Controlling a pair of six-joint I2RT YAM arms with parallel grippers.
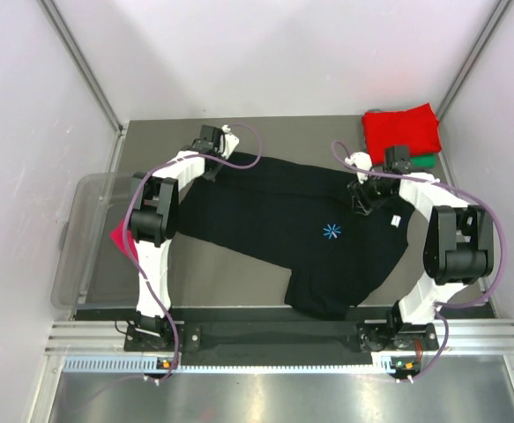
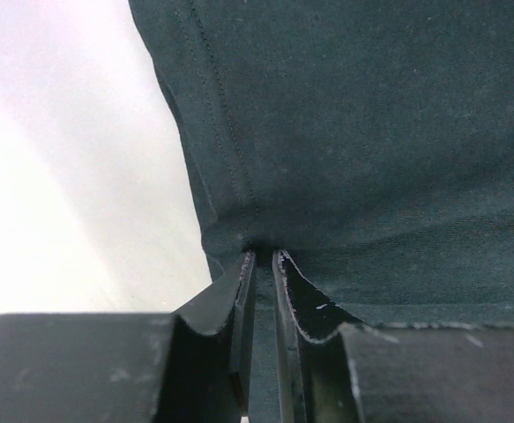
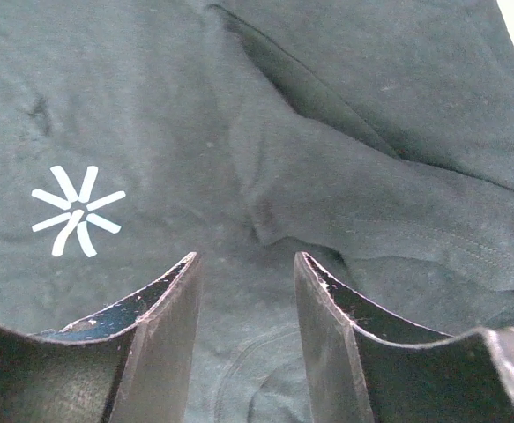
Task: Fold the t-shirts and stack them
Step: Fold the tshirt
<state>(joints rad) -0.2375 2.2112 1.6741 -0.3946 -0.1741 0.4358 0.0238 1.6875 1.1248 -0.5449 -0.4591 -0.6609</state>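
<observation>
**Black shirt stretched sideways, one corner pinched**

Grey table (image 1: 230, 278) is lying between pale walls, and the black t-shirt (image 1: 274, 220) is spreading over most of it. Its long axis is running left to right, dipping slightly toward my bases on the right. The white neck label (image 1: 396, 220) is showing at the right end, so the collar is pointing right and the hem left. The light-blue starburst (image 1: 331, 232) is facing up near the middle, and one sleeve (image 1: 323, 295) is reaching toward the near edge.

My left arm is bending up at the elbow and reaching to the far left corner of the cloth. My left gripper (image 2: 263, 256) is tipping down there, with its fingers pressing together on the stitched edge of the black t-shirt.

My right arm is folding back at the elbow and sweeping inward over the collar end. My right gripper (image 3: 243, 260) is hanging just above a crease, jaws apart and holding nothing.

The red t-shirt (image 1: 400, 130) is sitting folded at the far right corner on the green t-shirt (image 1: 424, 160). The magenta t-shirt (image 1: 122, 238) is peeking out by the clear bin (image 1: 80, 238) on the left.
</observation>
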